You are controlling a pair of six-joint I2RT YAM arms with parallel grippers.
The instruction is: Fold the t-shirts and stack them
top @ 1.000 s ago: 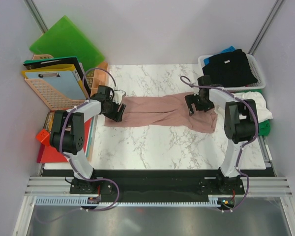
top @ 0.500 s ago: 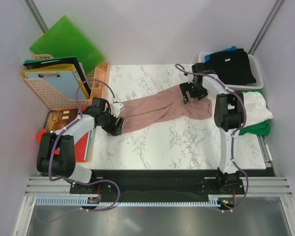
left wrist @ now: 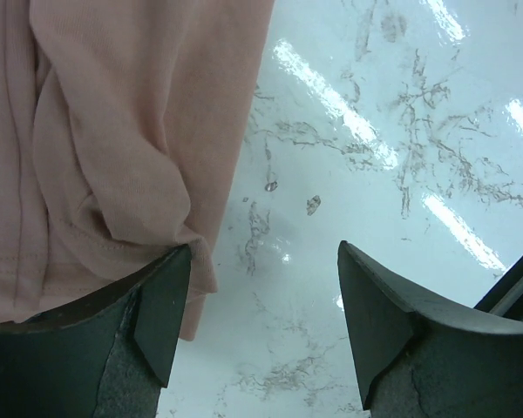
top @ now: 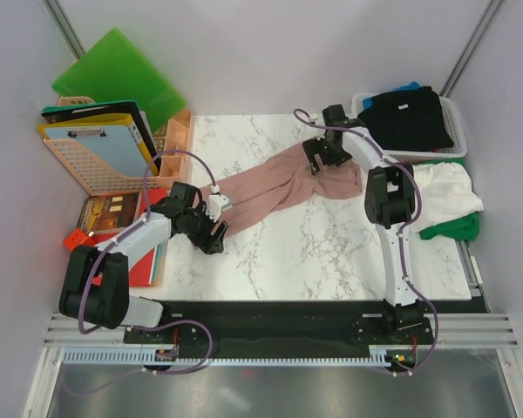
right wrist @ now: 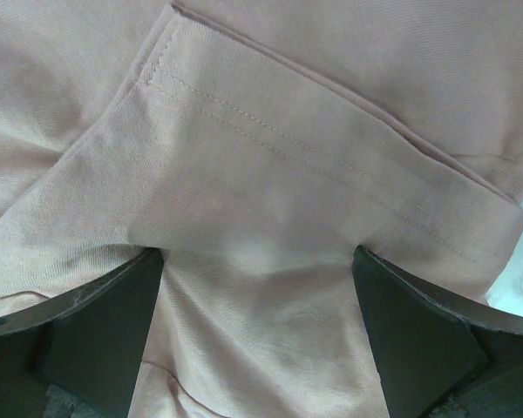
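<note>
While pink shirt lies bunched on the table, L fingers & R fingers both released, I reckon no fold done; stacking all left.

The dusty pink t-shirt lies bunched into a long, wrinkled band running diagonally across the marble table. A black t-shirt sits heaped in the white basket over a blue t-shirt. A white t-shirt and a green t-shirt lie crumpled just beside it.
</note>
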